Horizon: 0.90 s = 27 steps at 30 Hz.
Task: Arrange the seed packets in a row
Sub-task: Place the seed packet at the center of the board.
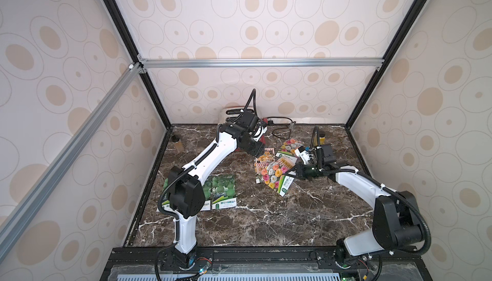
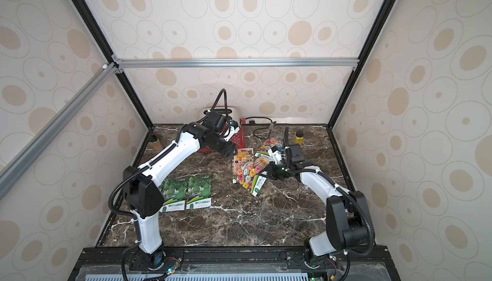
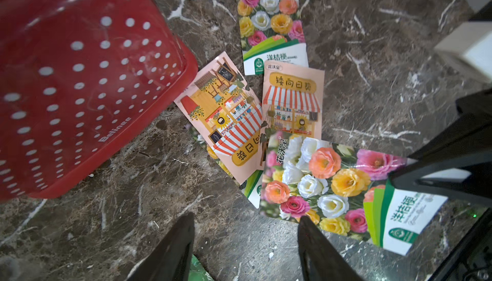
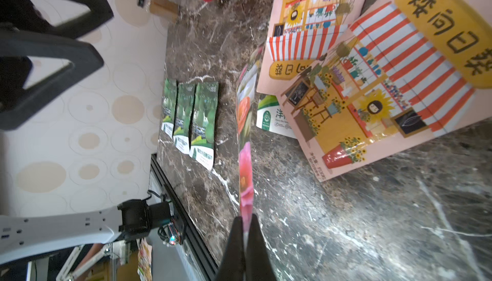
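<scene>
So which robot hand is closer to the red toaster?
Left. The left gripper hovers open right beside the red toaster. The right gripper is across the packet pile from the toaster, pinching a flower packet.

Dark marble table [image 1: 266, 226] bears three green packets [image 4: 183, 111], a mixed packet heap [image 3: 229, 122], a red toaster [image 3: 80, 80]

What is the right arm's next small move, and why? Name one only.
Probably lift the flower-print packet off the peach packet it overlaps, then carry it toward the green packets. The right gripper is shut on the flower-print packet's edge, and the three green ones already lie side by side with bare table beside them.
</scene>
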Tool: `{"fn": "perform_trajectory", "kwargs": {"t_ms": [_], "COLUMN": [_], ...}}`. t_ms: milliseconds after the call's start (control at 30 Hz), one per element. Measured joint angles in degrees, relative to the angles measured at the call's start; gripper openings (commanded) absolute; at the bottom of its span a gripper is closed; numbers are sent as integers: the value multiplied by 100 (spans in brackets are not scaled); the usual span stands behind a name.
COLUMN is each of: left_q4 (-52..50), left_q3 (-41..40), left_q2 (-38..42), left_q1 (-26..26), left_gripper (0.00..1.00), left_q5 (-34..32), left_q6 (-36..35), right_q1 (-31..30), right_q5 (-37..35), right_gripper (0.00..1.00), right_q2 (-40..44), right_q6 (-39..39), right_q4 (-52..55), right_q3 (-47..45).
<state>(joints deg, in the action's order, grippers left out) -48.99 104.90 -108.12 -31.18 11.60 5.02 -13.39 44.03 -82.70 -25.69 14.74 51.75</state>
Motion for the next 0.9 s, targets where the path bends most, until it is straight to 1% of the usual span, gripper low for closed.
{"fn": "perform_trajectory", "kwargs": {"t_ms": [67,167,300,400,633,733,900], "left_q4": [306,651,1062,1314,1679,1810,1878], "left_q3": [-527,-1250,-2017,-2463,-2966,-3112,-3222], "left_q2": [337,804,1309,1569,1652,1652,1652], "left_q1": [83,208,286,284,284,284,284], "left_gripper": [64,64,65,65,65,65,65], "left_q5": [-140,-369,-629,-704,-721,-708,-695], "left_q6": [352,868,1408,1690,2116,2221,2286], "right_q1": [-153,-651,-1329,-1676,-2232,-2422,-2885], "right_q5": [-192,-654,-1325,-1799,-2859,-3200,-3895], "right_gripper": [0,0,0,0,0,0,0], "right_q2": [245,431,337,59,-678,-1047,-1440], "right_q6": [-420,-973,-1565,-1794,-2100,-2271,-2592], "right_q4": [-404,-1001,-1777,-2131,-2688,-2846,-2761], "right_q3": [-243,-595,-970,-1008,-990,-986,-951]}}
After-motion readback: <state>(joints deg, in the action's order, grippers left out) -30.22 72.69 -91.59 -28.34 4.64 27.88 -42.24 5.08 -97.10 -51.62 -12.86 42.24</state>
